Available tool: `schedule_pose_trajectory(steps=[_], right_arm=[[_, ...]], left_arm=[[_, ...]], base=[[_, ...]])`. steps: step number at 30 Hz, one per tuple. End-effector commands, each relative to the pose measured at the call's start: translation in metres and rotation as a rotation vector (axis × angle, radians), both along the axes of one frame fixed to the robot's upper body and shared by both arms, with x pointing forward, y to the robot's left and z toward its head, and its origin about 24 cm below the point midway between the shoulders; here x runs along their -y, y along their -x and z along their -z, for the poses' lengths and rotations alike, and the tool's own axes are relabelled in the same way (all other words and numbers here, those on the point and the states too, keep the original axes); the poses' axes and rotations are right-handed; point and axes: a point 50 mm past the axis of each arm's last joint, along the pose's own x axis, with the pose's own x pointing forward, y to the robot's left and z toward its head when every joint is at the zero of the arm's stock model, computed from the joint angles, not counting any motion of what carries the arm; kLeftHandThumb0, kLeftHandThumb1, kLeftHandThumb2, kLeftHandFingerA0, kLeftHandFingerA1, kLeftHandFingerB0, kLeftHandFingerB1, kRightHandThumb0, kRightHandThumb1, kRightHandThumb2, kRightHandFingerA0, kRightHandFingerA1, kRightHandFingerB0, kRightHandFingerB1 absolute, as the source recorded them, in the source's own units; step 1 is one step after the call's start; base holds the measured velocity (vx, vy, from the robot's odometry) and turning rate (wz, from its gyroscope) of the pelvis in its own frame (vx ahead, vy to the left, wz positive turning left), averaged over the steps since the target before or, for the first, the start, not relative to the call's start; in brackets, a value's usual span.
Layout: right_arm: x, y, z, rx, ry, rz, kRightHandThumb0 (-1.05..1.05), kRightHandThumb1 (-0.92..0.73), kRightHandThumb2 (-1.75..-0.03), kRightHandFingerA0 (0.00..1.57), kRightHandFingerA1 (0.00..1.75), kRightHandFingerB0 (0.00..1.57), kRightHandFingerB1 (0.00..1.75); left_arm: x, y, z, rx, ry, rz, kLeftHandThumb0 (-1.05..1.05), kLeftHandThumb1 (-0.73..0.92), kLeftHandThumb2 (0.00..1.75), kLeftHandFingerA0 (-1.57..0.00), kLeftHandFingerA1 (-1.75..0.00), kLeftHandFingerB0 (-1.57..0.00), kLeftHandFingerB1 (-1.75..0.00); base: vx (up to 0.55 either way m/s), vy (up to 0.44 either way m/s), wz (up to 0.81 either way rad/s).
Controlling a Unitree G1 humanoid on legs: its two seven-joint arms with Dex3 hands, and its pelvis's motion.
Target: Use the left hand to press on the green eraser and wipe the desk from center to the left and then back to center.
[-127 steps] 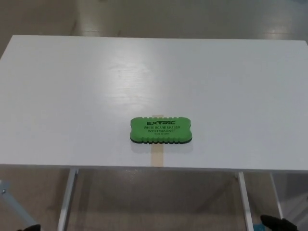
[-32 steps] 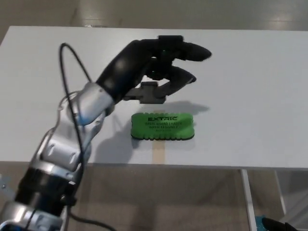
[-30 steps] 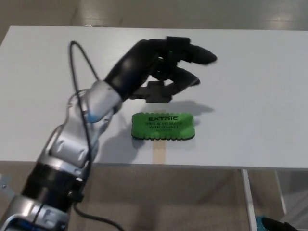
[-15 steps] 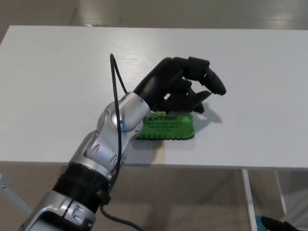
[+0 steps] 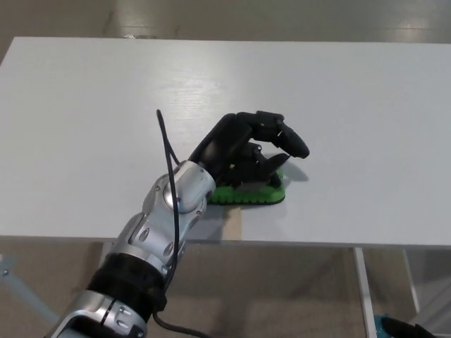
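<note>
The left hand [image 5: 248,151] is coming down palm-down just above the green eraser [image 5: 248,193], fingers [image 5: 290,139] curled loosely over it, not gripping.

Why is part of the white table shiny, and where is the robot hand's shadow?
In the head view, overhead light bounces off the white rectangular table, leaving a pale glare patch toward the back left of centre. A soft grey shadow falls just right of the black left robot hand and the green foam eraser under it. The picture looks sharp, without blur.
</note>
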Motion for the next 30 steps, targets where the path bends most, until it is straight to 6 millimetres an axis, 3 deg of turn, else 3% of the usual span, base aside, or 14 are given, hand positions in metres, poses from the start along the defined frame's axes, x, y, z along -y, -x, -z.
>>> schedule_pose_trajectory(steps=[1,30], right_arm=[[-0.003,0.008,0.004,-0.015,-0.005,-0.002,-0.29,-0.59,-0.56,0.75,0.51,0.63,0.47],[-0.005,0.001,0.001,0.004,-0.014,-0.025,-0.31,-0.59,-0.56,0.74,0.50,0.66,0.48]], left_arm=[[-0.020,-0.004,0.010,0.004,0.085,-0.135,-0.17,0.85,0.65,-0.91,-1.09,-0.79,-0.96],[-0.016,-0.003,0.024,-0.003,0.071,-0.145,-0.16,0.86,0.65,-0.92,-1.11,-0.82,-0.95]], base=[[0.00,0.000,0.00],[0.00,0.000,0.00]])
